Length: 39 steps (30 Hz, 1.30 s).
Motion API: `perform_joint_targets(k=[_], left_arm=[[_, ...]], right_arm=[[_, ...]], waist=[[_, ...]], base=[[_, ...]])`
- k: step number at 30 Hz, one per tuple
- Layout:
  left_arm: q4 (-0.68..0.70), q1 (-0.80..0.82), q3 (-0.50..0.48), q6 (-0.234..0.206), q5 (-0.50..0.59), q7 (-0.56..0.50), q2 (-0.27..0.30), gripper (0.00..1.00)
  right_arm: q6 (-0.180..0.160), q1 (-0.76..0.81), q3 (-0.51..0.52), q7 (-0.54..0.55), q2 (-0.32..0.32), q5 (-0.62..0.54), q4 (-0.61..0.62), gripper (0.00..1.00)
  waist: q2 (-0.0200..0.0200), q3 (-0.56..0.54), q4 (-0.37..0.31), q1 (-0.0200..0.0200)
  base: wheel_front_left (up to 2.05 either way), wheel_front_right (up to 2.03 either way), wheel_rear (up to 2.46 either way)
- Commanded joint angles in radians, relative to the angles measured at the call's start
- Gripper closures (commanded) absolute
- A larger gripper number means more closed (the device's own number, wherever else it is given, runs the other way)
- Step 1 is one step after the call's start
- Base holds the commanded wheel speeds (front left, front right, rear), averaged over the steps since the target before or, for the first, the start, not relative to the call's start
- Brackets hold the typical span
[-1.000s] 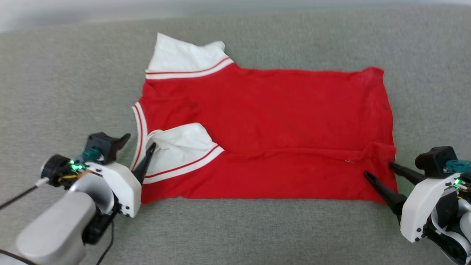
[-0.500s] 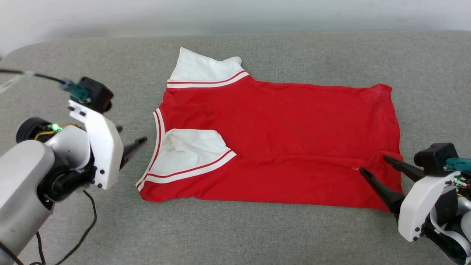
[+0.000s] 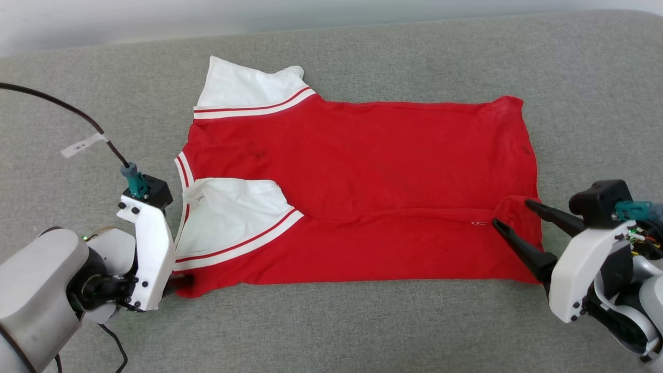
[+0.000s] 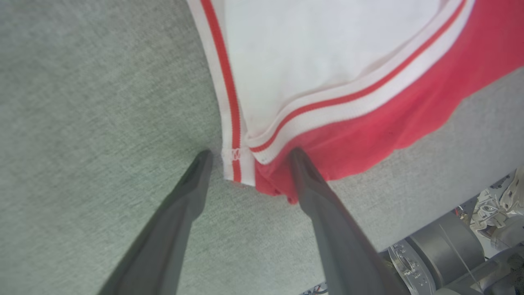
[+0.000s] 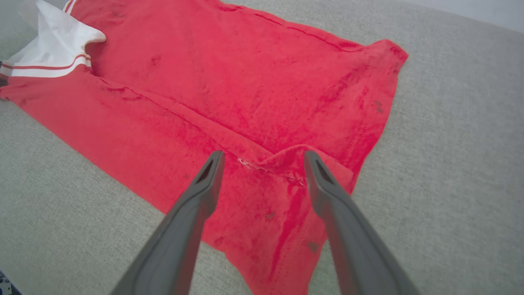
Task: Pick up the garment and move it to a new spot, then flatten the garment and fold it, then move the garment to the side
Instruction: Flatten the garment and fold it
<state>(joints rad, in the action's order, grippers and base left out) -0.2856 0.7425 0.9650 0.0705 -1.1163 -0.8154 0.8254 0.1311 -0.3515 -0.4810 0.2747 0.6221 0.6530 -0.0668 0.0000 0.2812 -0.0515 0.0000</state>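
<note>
The left gripper [image 4: 249, 164] is standing spread apart and holding nothing. It is straddling the near left corner of the garment [image 3: 362, 171], with one finger on the grey counter [image 3: 331, 321] beside the striped trim and the other over the red cloth. The right gripper [image 3: 512, 212] is likewise gaping empty, its fingers flanking a raised fold at the garment's near right corner. The garment is lying spread across the middle of the counter, plain red face up, with one white sleeve [image 3: 233, 217] folded in over it. The left wrist is pointing steeply down at the lower left, and the right arm is reaching in low from the lower right.
</note>
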Motion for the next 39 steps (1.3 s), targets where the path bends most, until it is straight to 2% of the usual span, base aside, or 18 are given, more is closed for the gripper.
perform_joint_targets(k=[1, 3, 4, 5, 10, 18, 22, 27, 32, 39], left_arm=[[-0.021, -0.034, 0.021, 0.009, 0.002, 0.008, -0.024, 0.00], [-0.039, -0.049, 0.030, 0.016, -0.004, 0.014, -0.037, 0.01], [-0.046, -0.050, 0.031, 0.018, -0.003, 0.021, -0.044, 0.65], [-0.051, -0.052, 0.033, 0.023, -0.004, 0.025, -0.049, 1.00], [-0.047, -0.031, 0.029, 0.040, 0.006, 0.058, -0.044, 1.00], [0.010, 0.006, 0.039, 0.051, 0.030, 0.069, -0.019, 1.00], [0.034, 0.021, 0.038, 0.053, 0.038, 0.076, -0.016, 1.00], [0.050, 0.032, 0.038, 0.052, 0.050, 0.089, -0.025, 1.00], [0.056, 0.038, 0.043, 0.053, 0.058, 0.096, -0.038, 1.00], [0.056, 0.030, 0.051, 0.054, 0.054, 0.098, -0.037, 1.00]], right_arm=[[-0.001, -0.026, -0.008, 0.006, -0.005, 0.009, 0.006, 0.00], [-0.001, -0.053, -0.020, 0.015, 0.010, 0.003, 0.011, 0.00], [-0.001, -0.067, -0.030, 0.025, 0.020, 0.002, 0.013, 0.00], [-0.001, -0.084, -0.039, 0.035, 0.031, 0.003, 0.015, 0.00], [-0.001, -0.189, -0.063, 0.129, 0.095, 0.023, 0.008, 0.00], [-0.001, -0.312, -0.155, 0.499, 0.184, 0.139, -0.017, 0.00], [-0.001, -0.317, -0.182, 0.607, 0.180, 0.169, -0.059, 0.00], [-0.001, -0.261, -0.185, 0.622, 0.123, 0.176, -0.146, 0.00], [0.000, -0.181, -0.199, 0.578, 0.046, 0.181, -0.236, 0.00], [0.001, -0.115, -0.245, 0.521, -0.031, 0.183, -0.290, 0.00]], waist=[[0.0000, 0.002, -0.005, 0.0000], [0.0000, -0.001, -0.010, 0.0000], [0.0000, -0.005, -0.011, 0.0000], [0.0000, -0.009, -0.011, 0.0000], [0.0000, -0.035, -0.006, 0.0000], [0.0000, -0.050, 0.016, 0.0000], [0.0000, -0.032, 0.032, 0.0000], [0.0000, -0.002, 0.052, 0.0000], [0.0000, 0.022, 0.067, 0.0000], [0.0000, 0.027, 0.065, 0.0000]], base=[[0.00, 0.00, 0.00], [0.00, 0.00, 0.00], [0.00, 0.00, 0.00], [0.00, 0.00, 0.00], [0.00, 0.00, 0.00], [0.00, 0.00, 0.00], [0.00, 0.00, 0.00], [0.00, 0.00, 0.00], [0.00, 0.00, 0.00], [0.00, 0.00, 0.00]])
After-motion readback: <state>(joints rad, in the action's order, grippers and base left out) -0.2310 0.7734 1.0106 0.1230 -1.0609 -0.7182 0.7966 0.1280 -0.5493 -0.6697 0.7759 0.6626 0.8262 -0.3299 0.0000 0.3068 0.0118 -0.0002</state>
